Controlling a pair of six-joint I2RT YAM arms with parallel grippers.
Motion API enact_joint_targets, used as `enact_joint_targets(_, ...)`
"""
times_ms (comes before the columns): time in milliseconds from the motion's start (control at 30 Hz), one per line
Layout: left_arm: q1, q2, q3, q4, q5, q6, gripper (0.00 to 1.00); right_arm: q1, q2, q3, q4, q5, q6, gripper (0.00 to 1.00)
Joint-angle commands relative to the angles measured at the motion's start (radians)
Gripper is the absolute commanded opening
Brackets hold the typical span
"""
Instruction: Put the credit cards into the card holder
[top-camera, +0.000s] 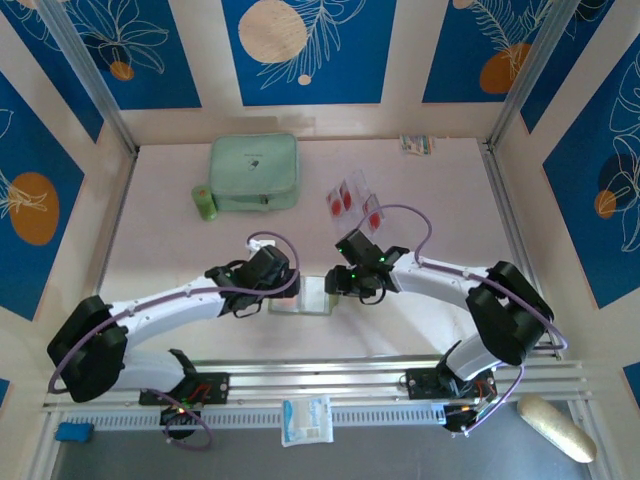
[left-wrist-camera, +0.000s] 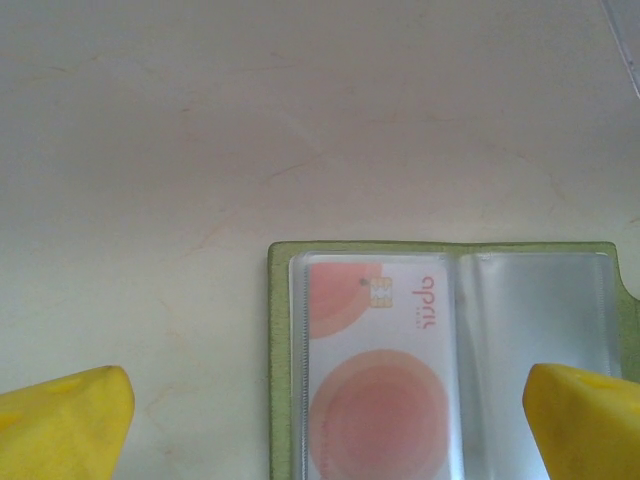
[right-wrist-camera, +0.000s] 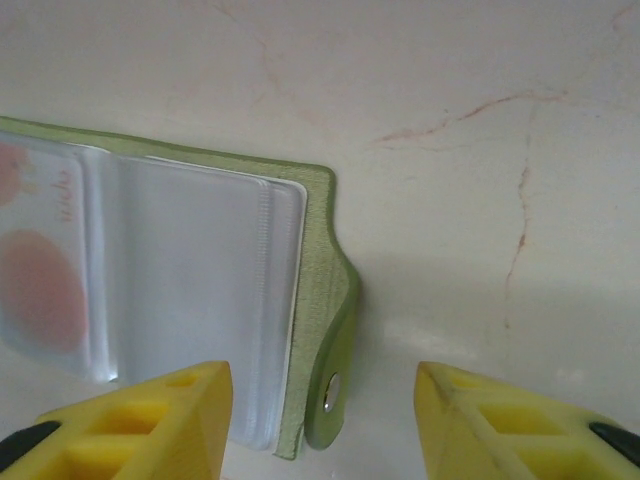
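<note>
The olive-green card holder (top-camera: 300, 298) lies open on the table between my two grippers. A card with red round marks (left-wrist-camera: 380, 400) sits inside its left clear pocket; the right pocket (right-wrist-camera: 190, 280) looks empty. Loose credit cards (top-camera: 345, 197) lie farther back, right of centre. My left gripper (left-wrist-camera: 330, 425) is wide open above the holder's left half (left-wrist-camera: 278, 350). My right gripper (right-wrist-camera: 325, 420) is open, its yellow fingers (right-wrist-camera: 150, 425) straddling the holder's right edge (right-wrist-camera: 315, 230) and snap tab (right-wrist-camera: 335, 385) with gaps on both sides.
A large mint-green zip case (top-camera: 254, 172) and a small green roll (top-camera: 205, 203) sit at the back left. A small packet (top-camera: 417, 144) lies at the back right. A white packet (top-camera: 305, 420) rests on the front rail between the arm bases.
</note>
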Motion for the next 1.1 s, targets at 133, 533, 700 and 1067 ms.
enact_joint_targets(133, 0.008, 0.027, 0.028, 0.010, 0.022, 0.015, 1.00, -0.016, 0.030, -0.009, 0.021, -0.006, -0.023, 0.35)
enact_joint_targets(533, 0.007, 0.032, 0.018, 0.019, 0.027, 0.010, 1.00, -0.079, -0.042, -0.070, -0.010, -0.012, -0.081, 0.01)
enact_joint_targets(700, 0.007, 0.030, 0.014, 0.020, 0.031, 0.009, 1.00, -0.114, -0.070, -0.088, -0.029, -0.022, -0.104, 0.12)
enact_joint_targets(1067, 0.008, 0.030, 0.010, 0.035, 0.034, 0.011, 1.00, -0.231, -0.210, 0.072, -0.193, -0.015, -0.206, 0.35)
